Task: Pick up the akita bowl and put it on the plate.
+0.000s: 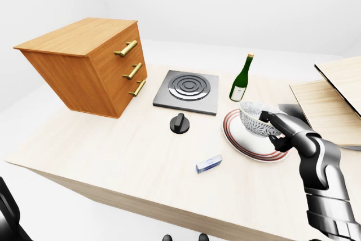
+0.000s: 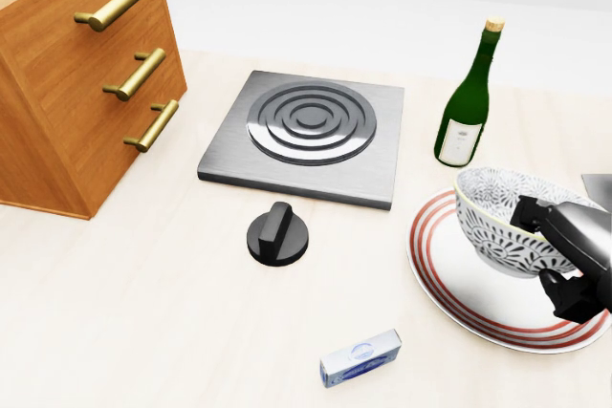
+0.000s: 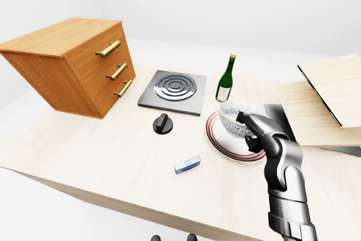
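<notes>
Pinches the round white bowl with grey patterns (image 2: 497,226) by its right rim, dark right hand (image 2: 574,260) with fingers (image 2: 535,209) closed on it; holds it just over the white round plate with red rings (image 2: 445,279).

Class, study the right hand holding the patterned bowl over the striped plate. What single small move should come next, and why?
Probably ease the bowl straight down until it rests on the plate, then open the fingers. The right hand grips the bowl's rim, and the bowl hangs over the plate's middle. Whether its base touches the plate cannot be told.
</notes>
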